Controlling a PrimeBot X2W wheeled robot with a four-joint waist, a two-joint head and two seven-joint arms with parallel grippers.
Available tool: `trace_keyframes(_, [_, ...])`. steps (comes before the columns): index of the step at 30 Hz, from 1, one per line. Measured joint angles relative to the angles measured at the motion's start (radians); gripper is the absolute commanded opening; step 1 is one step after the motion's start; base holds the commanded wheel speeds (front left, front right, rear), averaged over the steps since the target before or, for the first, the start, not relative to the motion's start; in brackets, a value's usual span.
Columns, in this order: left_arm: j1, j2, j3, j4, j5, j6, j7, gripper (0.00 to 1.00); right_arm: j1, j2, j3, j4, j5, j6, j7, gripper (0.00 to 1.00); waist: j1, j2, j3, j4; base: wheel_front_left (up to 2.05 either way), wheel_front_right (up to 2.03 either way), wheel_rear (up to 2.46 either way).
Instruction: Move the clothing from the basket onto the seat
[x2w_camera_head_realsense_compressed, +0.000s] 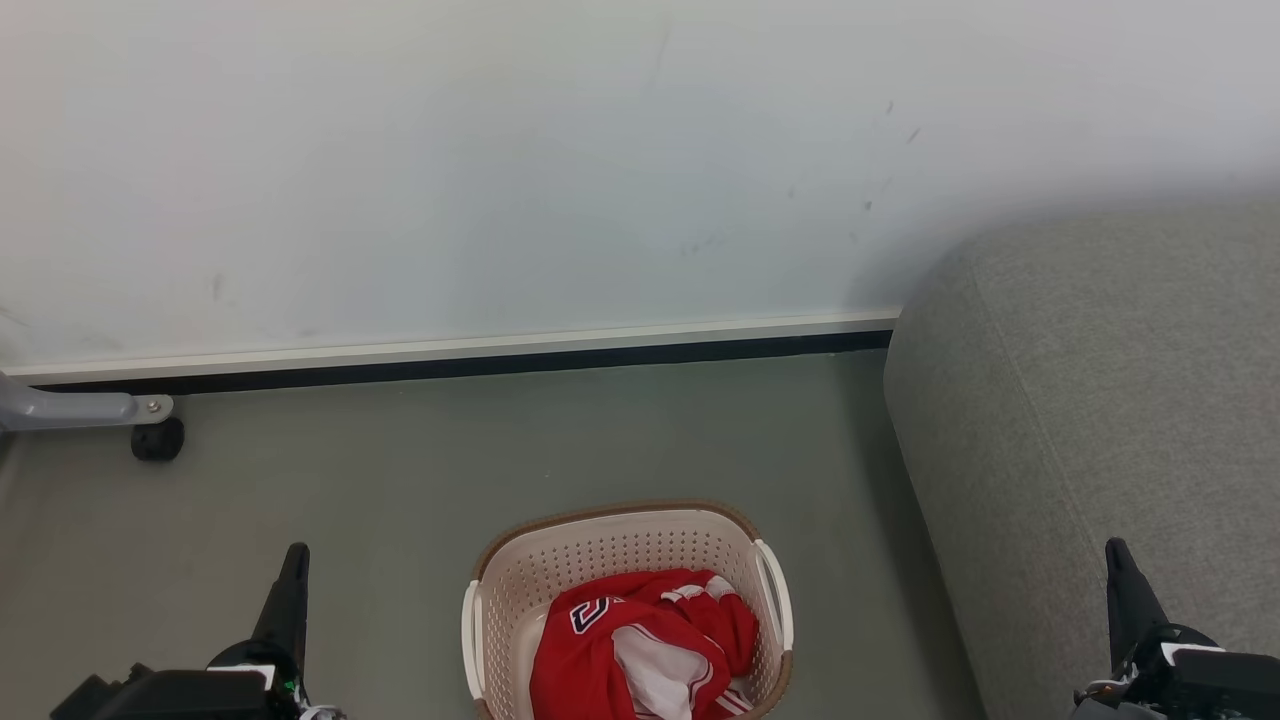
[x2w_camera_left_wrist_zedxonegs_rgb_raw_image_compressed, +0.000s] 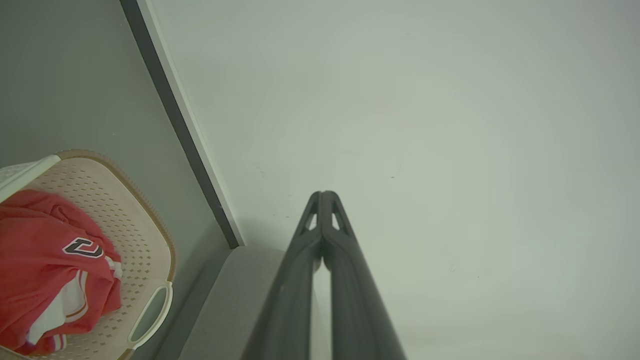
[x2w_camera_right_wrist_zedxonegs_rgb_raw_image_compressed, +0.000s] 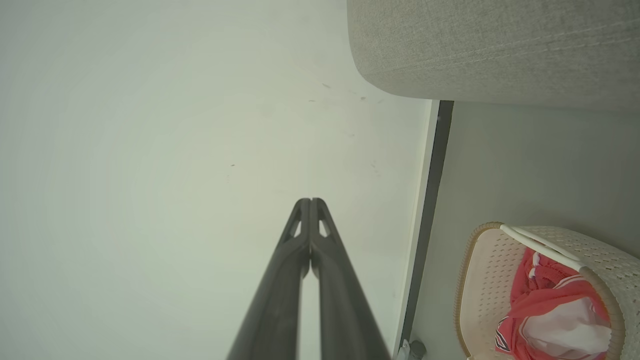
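The red clothing (x2w_camera_head_realsense_compressed: 645, 645) lies bunched in the cream basket (x2w_camera_head_realsense_compressed: 620, 550) on the floor at the bottom centre of the head view; navy lettering and white lining show. The grey seat (x2w_camera_head_realsense_compressed: 1100, 420) fills the right side. My left gripper (x2w_camera_head_realsense_compressed: 292, 565) is low at the left, my right gripper (x2w_camera_head_realsense_compressed: 1118, 560) low at the right over the seat's edge. Both are shut with nothing held, fingertips pressed together in the left wrist view (x2w_camera_left_wrist_zedxonegs_rgb_raw_image_compressed: 324, 196) and right wrist view (x2w_camera_right_wrist_zedxonegs_rgb_raw_image_compressed: 310, 202). The wrist views also show the clothing (x2w_camera_left_wrist_zedxonegs_rgb_raw_image_compressed: 45, 250) (x2w_camera_right_wrist_zedxonegs_rgb_raw_image_compressed: 545, 310) and basket (x2w_camera_left_wrist_zedxonegs_rgb_raw_image_compressed: 145, 235) (x2w_camera_right_wrist_zedxonegs_rgb_raw_image_compressed: 480, 270).
A white wall (x2w_camera_head_realsense_compressed: 500, 170) with a dark baseboard (x2w_camera_head_realsense_compressed: 460, 365) runs behind the grey-green floor (x2w_camera_head_realsense_compressed: 400, 480). A grey metal leg with a black caster (x2w_camera_head_realsense_compressed: 157, 438) stands at the far left by the wall.
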Motion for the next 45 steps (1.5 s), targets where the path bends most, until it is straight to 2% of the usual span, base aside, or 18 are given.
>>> trace_keyframes(45, [0.000,0.000,0.000,0.000,0.000,0.000,0.000,0.00,0.000,0.000,0.000,0.000,0.000,0.000,0.000,0.00,0.0000,0.0000,0.000,0.000,0.00,0.00,0.00])
